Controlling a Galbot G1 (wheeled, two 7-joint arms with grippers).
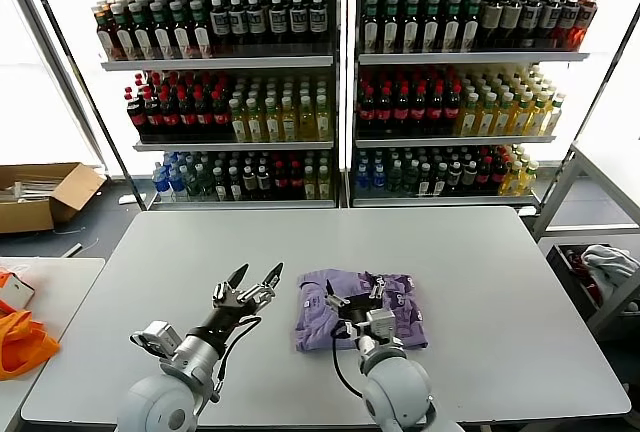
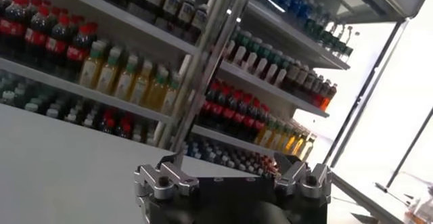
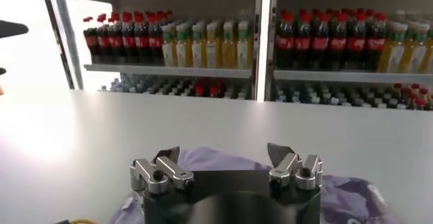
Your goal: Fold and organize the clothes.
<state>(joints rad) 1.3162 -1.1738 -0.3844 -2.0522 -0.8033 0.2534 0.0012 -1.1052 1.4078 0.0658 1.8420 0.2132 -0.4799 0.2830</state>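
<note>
Fingers (image 1: 273, 274) of the left gripper (image 1: 255, 276) stand spread wide and grasp nothing, raised above the bare grey worktop (image 1: 480, 262) just to the left of the folded clothes (image 1: 410, 304). Beside it, the right gripper (image 1: 352, 295) hangs over the near left part of that bundle, its own fingers (image 3: 279, 153) likewise released and apart, their dark tips above the fabric; they do not touch it. Folded into a compact rectangle, the lavender-purple T-shirt lies on the near half of the worktop, slightly right of centre, with a dark printed graphic showing on its upper face. At the near left, orange fabric (image 1: 20, 342) sits on a separate low table (image 1: 60, 287), and a white-grey cloth bundle (image 1: 606, 264) rests in a rack (image 1: 572, 274) at the right edge. Farther left, an open cardboard box (image 1: 45, 195) lies on the floor. Beyond the worktop's far edge, two shelving units (image 1: 340, 62) hold rows of bottled drinks (image 1: 410, 104).
</note>
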